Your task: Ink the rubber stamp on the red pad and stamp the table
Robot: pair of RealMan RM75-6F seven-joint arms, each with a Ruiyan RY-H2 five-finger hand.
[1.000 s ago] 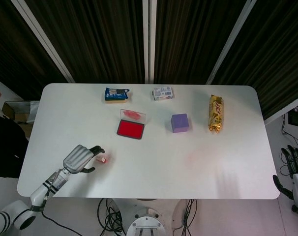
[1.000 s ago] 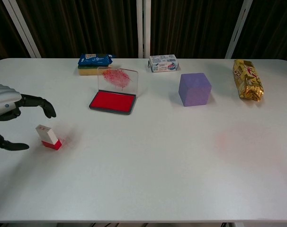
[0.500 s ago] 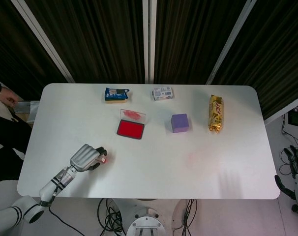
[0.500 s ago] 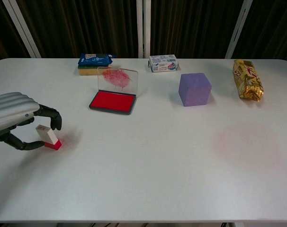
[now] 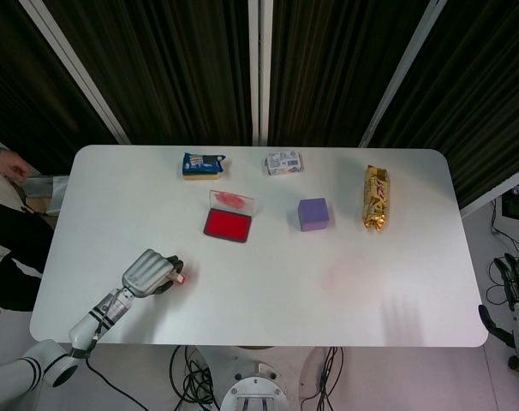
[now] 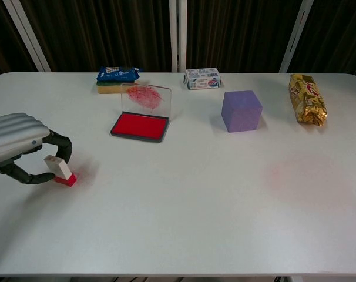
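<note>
The rubber stamp stands near the tabletop's front-left corner, leaning a little, its white handle up and its red base on the surface. The left hand is cupped around it: the dark fingers curl over the top of the handle and the thumb comes in low from the near side, its tip at the handle. Whether the pinch is actually firm I cannot tell; the base looks to be resting on the tabletop.

So my reading is that the pickup is the step in hand, with inking and stamping both undone. The next move calls for a secure grip, a lift, then a carry toward the far edge to the red pad, which lies open with its clear lid standing up behind it, and a flat press onto the ink.

The chest view shows the finger-and-thumb arrangement and the stamp's tilt. From the head view the stamp is only a speck at the knuckles, but that view alone shows the right hand, hanging off the tabletop's right edge, fingers loosely apart and holding nothing.
</note>
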